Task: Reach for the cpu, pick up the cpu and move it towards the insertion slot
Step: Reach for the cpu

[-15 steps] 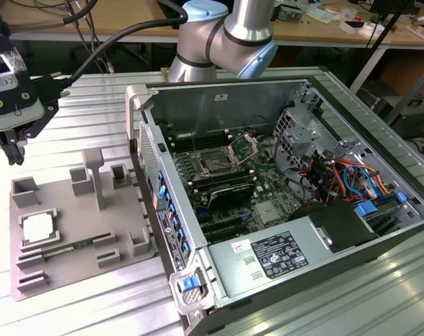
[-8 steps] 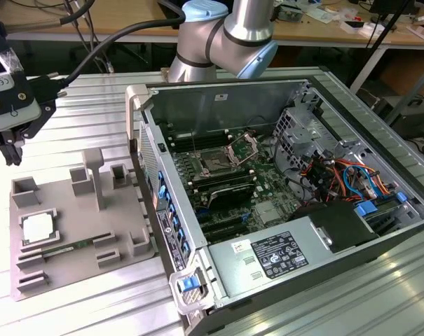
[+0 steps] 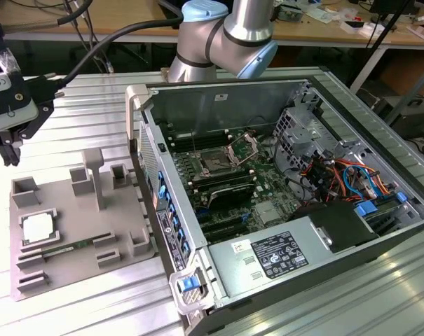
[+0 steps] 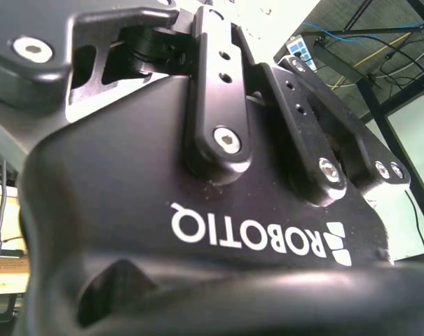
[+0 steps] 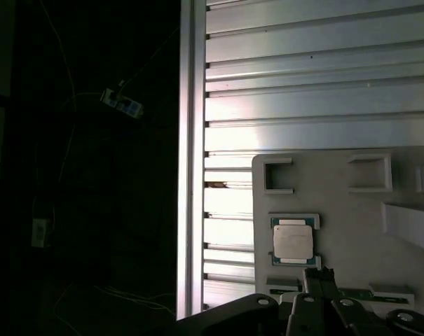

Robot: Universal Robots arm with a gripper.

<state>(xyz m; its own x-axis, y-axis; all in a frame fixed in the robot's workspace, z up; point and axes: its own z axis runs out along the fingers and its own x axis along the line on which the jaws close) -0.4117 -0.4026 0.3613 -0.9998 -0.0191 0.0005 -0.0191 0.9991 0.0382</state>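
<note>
Off to the exterior view's left, gripper (image 3: 7,150): hangs above the ribbed metal table (image 3: 92,94), near the grey tray's far corner; the claw is closed.
Exterior view, cpu (image 3: 40,227): lies flat in a square frame on the grey tray (image 3: 71,220), apart from the gripper.
Exterior view, insertion slot (image 3: 215,162): inside the open computer case (image 3: 219,94), hinged bracket raised, well apart from the cpu.
Second wrist view, gripper: black body close up, bolted links.
First wrist view, cpu (image 5: 293,241): silvery top up, seated in the grey tray (image 5: 352,210), near the gripper (image 5: 318,278).
First wrist view, ribbed metal table (image 5: 303,77): under the grey tray.
</note>
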